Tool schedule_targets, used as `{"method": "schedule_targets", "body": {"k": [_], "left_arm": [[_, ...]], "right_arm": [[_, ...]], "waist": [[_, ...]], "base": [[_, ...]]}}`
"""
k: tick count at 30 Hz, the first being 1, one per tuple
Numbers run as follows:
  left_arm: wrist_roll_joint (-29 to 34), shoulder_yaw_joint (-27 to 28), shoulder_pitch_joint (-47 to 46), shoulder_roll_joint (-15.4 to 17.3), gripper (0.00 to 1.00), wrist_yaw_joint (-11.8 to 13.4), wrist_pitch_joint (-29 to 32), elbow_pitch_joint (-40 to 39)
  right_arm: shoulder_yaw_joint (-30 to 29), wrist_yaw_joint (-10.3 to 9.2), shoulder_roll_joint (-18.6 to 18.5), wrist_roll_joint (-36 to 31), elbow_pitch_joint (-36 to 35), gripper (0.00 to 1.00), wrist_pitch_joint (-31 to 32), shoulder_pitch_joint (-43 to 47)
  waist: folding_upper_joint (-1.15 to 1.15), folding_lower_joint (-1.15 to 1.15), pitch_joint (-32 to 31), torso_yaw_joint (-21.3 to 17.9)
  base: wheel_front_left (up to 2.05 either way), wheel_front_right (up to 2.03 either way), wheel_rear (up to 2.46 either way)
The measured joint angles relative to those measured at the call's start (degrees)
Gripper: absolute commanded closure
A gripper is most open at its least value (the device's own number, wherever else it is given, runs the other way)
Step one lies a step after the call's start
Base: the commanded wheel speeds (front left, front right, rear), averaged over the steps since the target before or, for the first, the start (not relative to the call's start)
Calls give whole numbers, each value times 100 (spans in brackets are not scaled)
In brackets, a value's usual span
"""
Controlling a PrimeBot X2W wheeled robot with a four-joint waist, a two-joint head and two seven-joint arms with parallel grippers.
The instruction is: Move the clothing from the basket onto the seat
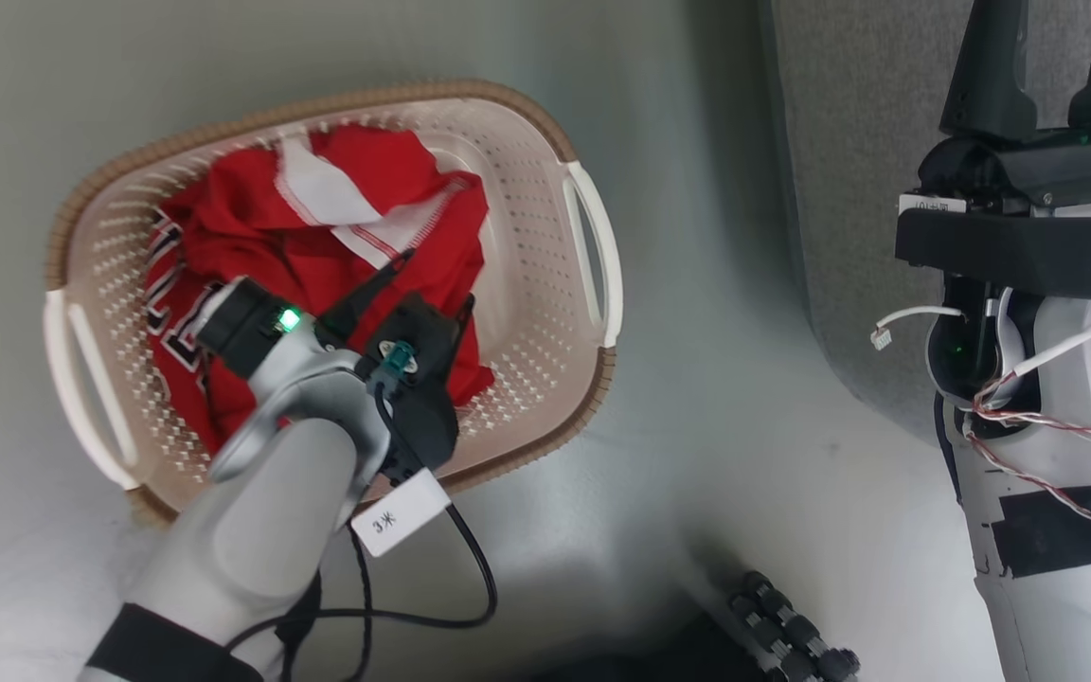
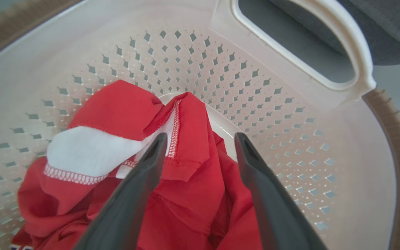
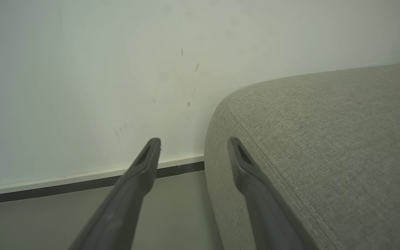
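Left end effector (image 2: pixel 200 139) wide open, empty, poised over red clothing (image 2: pixel 116 104) heaped in basket (image 2: pixel 283 146) on floor (image 1: pixel 744 426). Right end effector (image 3: pixel 193 142) open, empty, at seat (image 3: pixel 325 139) corner. Risk: shallow pinch slips off thin fold; fingertip snags basket perforations.

Clothing (image 1: pixel 318 275): two bright red garments, crumpled together in the basket before me.
Plain garment (image 2: pixel 116 114): on top, white trim and stitched hem turned up.
Jersey (image 1: pixel 176 322): underneath, black white-edged letters at the heap's left edge.
Basket (image 1: pixel 545 313): cream perforated plastic, brown rim, white loop handles at both ends, upright on the floor (image 1: pixel 744 426).
Seat (image 3: pixel 325 139): grey woven cushion, rounded corner, stitched seam, to my right, apart from the basket.
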Motion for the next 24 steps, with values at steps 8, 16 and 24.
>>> {"method": "schedule_targets", "body": {"k": [8, 16, 24], "left_arm": [[36, 63, -289, 165, 0, 2, -85, 353], [96, 93, -446, 319, 0, 64, -98, 712], [220, 58, -577, 354, 0, 112, -99, 978]], "right_arm": [[40, 21, 24, 5, 70, 0, 0, -101], [140, 65, 51, 47, 176, 0, 0, -149], [213, 97, 60, 83, 219, 0, 0, -154]], "waist": [[0, -1, 261, -221], [-1, -1, 348, -365], [-1, -1, 357, -479]], "base": [[0, 0, 0], [0, 0, 0], [0, 0, 0]]}}
